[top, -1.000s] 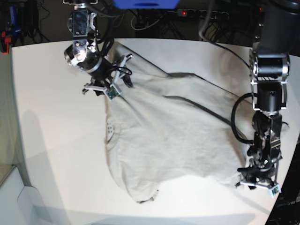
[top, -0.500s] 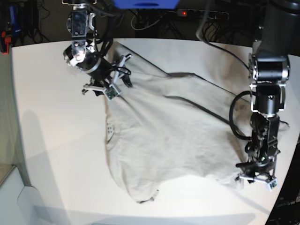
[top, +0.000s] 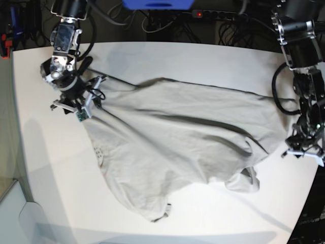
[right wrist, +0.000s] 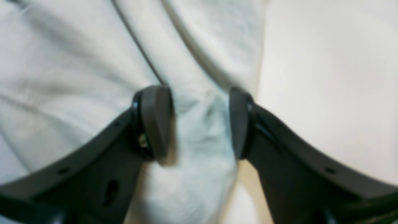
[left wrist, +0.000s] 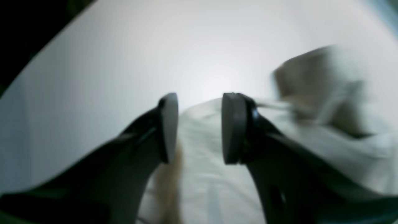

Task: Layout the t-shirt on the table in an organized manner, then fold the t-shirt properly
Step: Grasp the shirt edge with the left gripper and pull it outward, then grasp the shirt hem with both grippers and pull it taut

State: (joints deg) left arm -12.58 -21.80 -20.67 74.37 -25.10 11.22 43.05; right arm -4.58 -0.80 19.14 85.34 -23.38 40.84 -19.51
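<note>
The light grey-beige t-shirt [top: 172,147] lies wrinkled across the white table [top: 203,61], stretched between my two grippers. At the base view's left, my right gripper [top: 84,104] is part open around a bunched wad of the t-shirt [right wrist: 199,149] that fills the gap between its fingers [right wrist: 155,121]. Far to the right, by the table's edge, my left gripper [top: 303,154] holds the shirt's opposite edge. In the left wrist view the cloth [left wrist: 202,174] passes between the fingers [left wrist: 233,127] of that gripper [left wrist: 199,127], and a blurred fold [left wrist: 323,90] lies beyond.
A printed label [top: 99,151] shows on the shirt's left side, and a folded flap [top: 244,183] sits at its lower right. A power strip [top: 218,14] and cables lie behind the table's far edge. The table's right edge runs close to my left gripper.
Both arms have drawn apart: the right gripper moved to the view's left, the left gripper up and right. The shirt was pulled wider and flatter between them.
</note>
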